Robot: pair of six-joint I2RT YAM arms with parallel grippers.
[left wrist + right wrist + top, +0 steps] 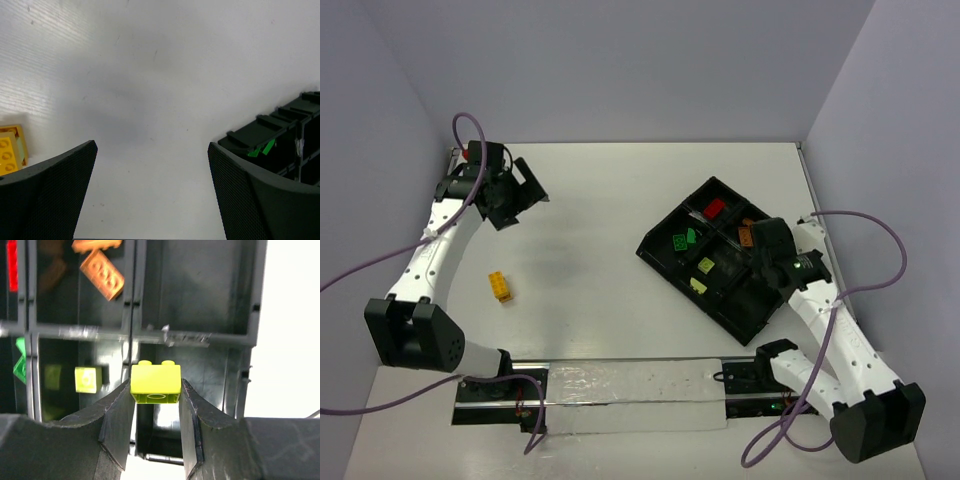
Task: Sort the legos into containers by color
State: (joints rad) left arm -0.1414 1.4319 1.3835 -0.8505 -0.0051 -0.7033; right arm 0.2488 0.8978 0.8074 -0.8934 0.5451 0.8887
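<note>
The white table point(610, 215) has a matt, faintly grained top. Toward the right a black divided tray point(655, 252) sits flat on it, turned at an angle so that one corner points left. Well apart from the tray, on the left and nearer side, a single yellow brick point(500, 287) lies on the bare surface. Along the near edge runs a black rail point(485, 398) covered in the middle by a pale strip point(630, 397).

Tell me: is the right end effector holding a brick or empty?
Holding: the right end effector is shut on a yellow-green brick, gripping it by both sides.
</note>
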